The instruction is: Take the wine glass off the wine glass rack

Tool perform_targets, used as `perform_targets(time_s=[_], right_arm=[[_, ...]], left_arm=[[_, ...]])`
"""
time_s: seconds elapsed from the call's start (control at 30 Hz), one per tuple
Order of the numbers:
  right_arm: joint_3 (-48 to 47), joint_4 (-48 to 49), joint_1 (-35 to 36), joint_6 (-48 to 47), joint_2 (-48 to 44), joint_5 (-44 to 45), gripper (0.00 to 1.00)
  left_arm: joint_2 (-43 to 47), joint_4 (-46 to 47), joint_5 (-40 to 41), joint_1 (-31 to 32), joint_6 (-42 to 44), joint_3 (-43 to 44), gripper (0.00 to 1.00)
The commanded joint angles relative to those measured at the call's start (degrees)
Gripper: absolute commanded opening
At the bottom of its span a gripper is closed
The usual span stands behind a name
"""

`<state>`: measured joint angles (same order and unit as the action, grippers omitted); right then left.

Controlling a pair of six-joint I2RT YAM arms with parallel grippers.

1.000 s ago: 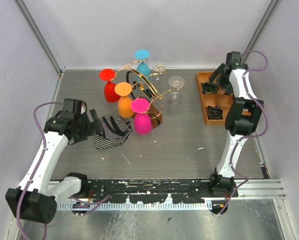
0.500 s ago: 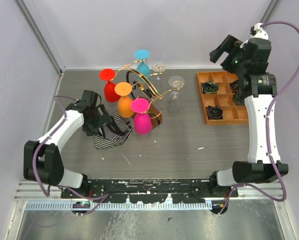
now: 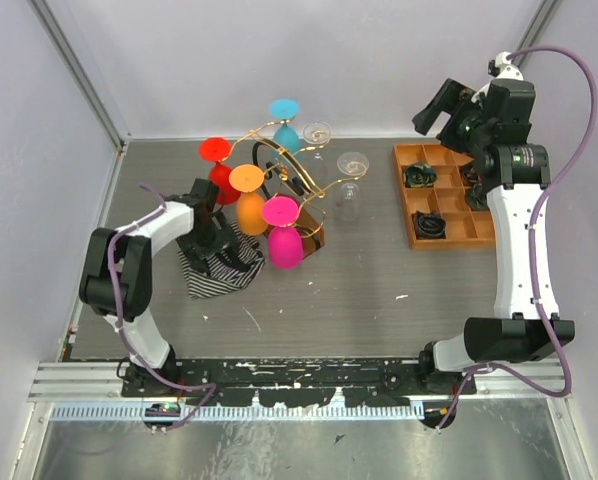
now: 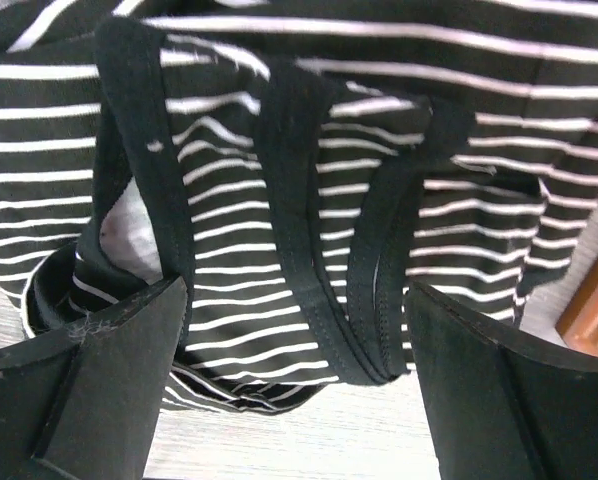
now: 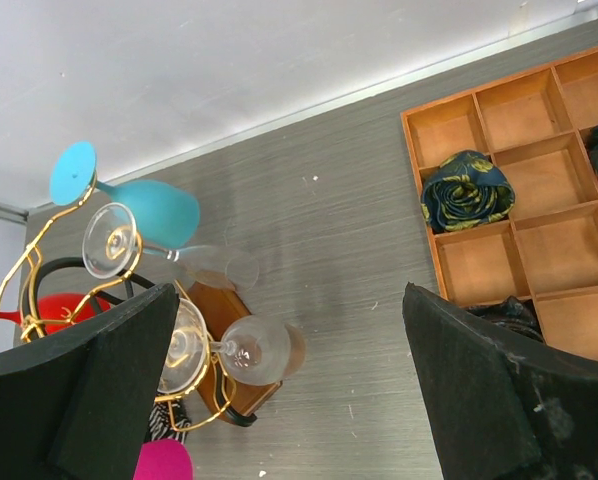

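Observation:
The gold wire wine glass rack (image 3: pixel 279 165) stands on its brown wooden base (image 3: pixel 309 215) at the back middle. Red (image 3: pixel 220 178), orange (image 3: pixel 250 205), pink (image 3: pixel 283 240) and teal (image 3: pixel 285 128) glasses hang on it, and two clear wine glasses (image 3: pixel 351 182) hang on its right side. The right wrist view shows a clear wine glass (image 5: pixel 261 347) and the rack's base (image 5: pixel 215 305). My right gripper (image 3: pixel 441 105) is open and empty, held high to the right of the rack (image 5: pixel 289 300). My left gripper (image 3: pixel 211 235) is open just over a striped cloth (image 4: pixel 279 180), left of the rack.
The black-and-white striped cloth (image 3: pixel 219 265) lies on the table in front of the rack. An orange-brown compartment tray (image 3: pixel 449 205) at the right holds rolled patterned cloths (image 5: pixel 466 190). Grey walls close in the left, right and back.
My left gripper has moved right and forward onto the striped cloth. My right arm rose from the tray and has turned a little toward the rack.

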<state>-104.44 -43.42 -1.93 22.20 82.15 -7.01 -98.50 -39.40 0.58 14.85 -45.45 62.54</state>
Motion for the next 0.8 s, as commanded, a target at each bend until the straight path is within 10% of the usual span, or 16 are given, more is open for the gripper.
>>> perform_targets(time_s=[0.0,0.5,0.77], right_arm=[[-0.20,0.65,0.00,-2.22,-1.58,-0.26,1.00],[1.71,1.17,0.00,-2.60,-3.41,-0.92,1.00],[1.17,0.74,0.01,-2.87,-2.78,-3.28,1.00]], left_arm=[[-5.58,-9.22,5.62,-1.99,-0.72,5.66,0.98],[-4.41,-9.62,5.05,-38.94,-0.04,5.51,0.98],[-3.87,-11.37,8.90,-46.64,-0.25,10.30,0.98]])
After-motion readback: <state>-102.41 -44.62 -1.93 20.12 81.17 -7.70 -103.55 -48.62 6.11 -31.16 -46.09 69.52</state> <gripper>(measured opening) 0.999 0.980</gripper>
